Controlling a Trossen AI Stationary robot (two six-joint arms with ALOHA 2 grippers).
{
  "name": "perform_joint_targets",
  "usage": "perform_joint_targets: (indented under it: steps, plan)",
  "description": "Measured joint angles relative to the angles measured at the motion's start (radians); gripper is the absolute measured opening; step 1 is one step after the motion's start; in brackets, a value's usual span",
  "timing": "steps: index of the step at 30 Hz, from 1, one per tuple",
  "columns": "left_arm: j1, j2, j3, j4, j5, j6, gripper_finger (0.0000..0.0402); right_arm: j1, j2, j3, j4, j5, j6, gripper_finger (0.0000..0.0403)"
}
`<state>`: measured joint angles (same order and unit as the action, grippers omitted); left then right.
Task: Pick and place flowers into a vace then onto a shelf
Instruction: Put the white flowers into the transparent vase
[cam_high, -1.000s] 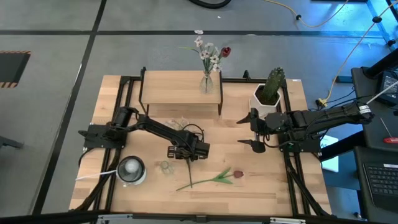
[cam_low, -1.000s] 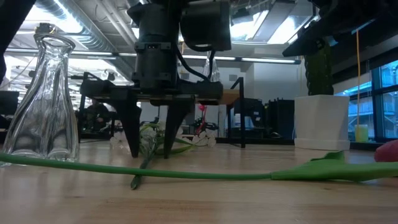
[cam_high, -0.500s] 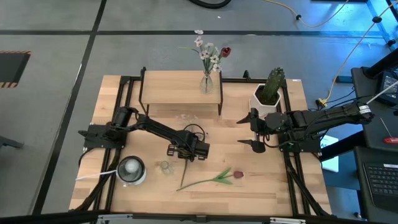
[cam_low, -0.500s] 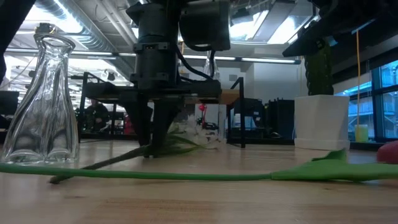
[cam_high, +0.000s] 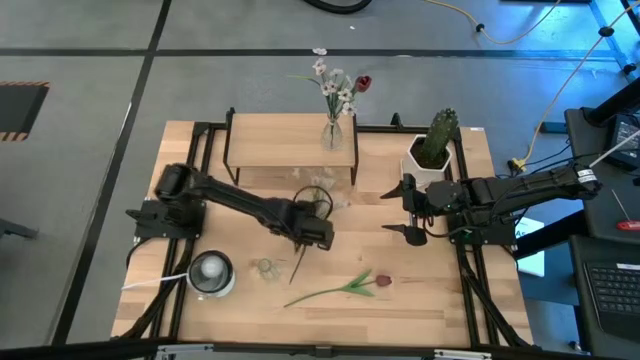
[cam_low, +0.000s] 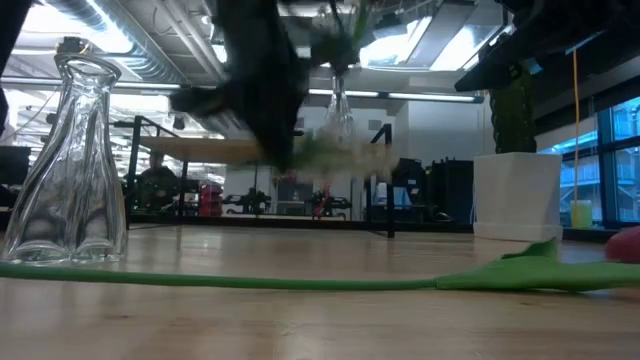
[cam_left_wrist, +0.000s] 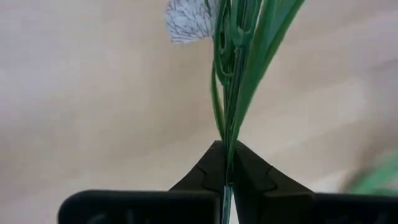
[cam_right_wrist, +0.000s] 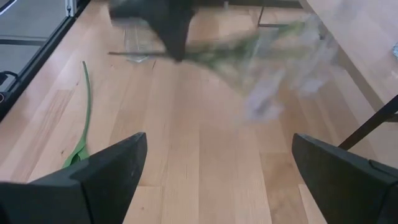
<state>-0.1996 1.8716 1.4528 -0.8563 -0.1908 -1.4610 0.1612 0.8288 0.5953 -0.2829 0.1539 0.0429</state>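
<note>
From above, the left end effector (cam_high: 312, 232) hangs over the middle of the table (cam_high: 180, 160), pressed together on a white-blossomed flower stem (cam_high: 301, 262) whose blossoms point toward the shelf (cam_high: 280, 140) at the table's far edge. That shelf carries a filled vase (cam_high: 333, 132) near its right end, its left part bare. A red-bud flower (cam_high: 345, 287) lies flat toward the near edge, and an empty glass vase (cam_high: 265, 268) stands just left of it, beside a white round object (cam_high: 211, 272) near the near left corner. The right end effector (cam_high: 409, 209) waits spread wide by the right edge, next to the cactus (cam_high: 436, 140), with bare wood between the two arms. At table height, the red-bud stem runs across the foreground, the glass vase (cam_low: 73, 160) stands at left, and the left arm is a dark blur raised off the wood. The left wrist view shows fingers (cam_left_wrist: 208, 171) pinching green stalks (cam_left_wrist: 233, 93) tight. The right wrist view shows wide-spread fingers (cam_right_wrist: 99, 171) over open board, with the red-bud flower's green stalk (cam_right_wrist: 84, 112) lying beyond.
</note>
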Motion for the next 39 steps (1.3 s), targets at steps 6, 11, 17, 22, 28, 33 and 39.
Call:
perform_joint_targets:
  steps: [6,11,17,22,28,33,39]
  plan:
    - [-0.088,-0.220,0.002,0.010,-0.354,0.102,0.0006,0.000,0.000,0.000,0.000,0.000,0.004,0.0399]
    - [-0.237,-0.380,0.004,0.052,-0.783,0.248,0.0007,0.000,0.000,0.000,0.000,0.000,0.004,0.0399]
    - [-0.428,-0.421,0.004,0.044,-1.080,0.385,0.0007,0.000,0.000,0.000,0.002,0.000,0.004,0.0399]
    - [-0.511,-0.413,-0.034,0.036,-1.128,0.345,0.0007,0.000,0.000,0.000,0.049,0.002,0.003,0.0399]
    - [-0.549,-0.424,-0.141,0.022,-1.125,0.184,0.0006,0.000,0.000,0.000,0.163,0.003,-0.009,0.0399]
    - [-0.590,-0.475,-0.203,0.015,-1.121,0.120,0.0005,-0.001,0.000,0.000,0.198,0.004,-0.021,0.0399]
    - [-0.644,-0.612,-0.231,0.024,-1.082,0.225,0.0005,-0.002,0.000,0.000,0.253,0.073,0.001,0.0399]
